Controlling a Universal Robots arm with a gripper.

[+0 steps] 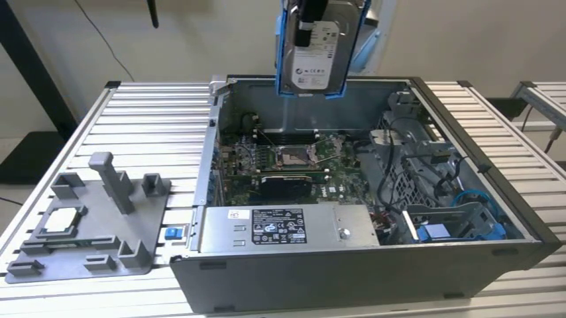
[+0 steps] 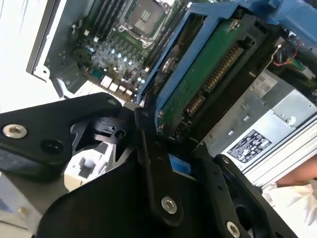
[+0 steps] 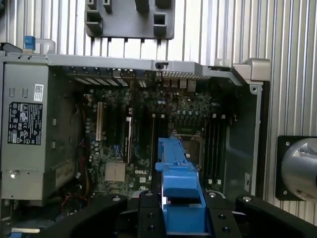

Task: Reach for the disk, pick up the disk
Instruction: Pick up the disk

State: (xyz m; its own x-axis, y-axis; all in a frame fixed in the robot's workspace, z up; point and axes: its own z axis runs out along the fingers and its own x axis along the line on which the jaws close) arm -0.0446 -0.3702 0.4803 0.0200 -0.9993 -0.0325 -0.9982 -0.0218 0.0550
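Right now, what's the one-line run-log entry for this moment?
claw: shut on disk | disk: held in air above open computer case | pick-up: done

We see an open computer case lying on a slatted metal table. Inside it sits a green motherboard with a square processor socket near its middle. A long grey power supply with a black-and-white label lies along the near wall. On the exterior view's left, a grey fixture plate carries a small square silver chip. A small blue piece sits between plate and case.
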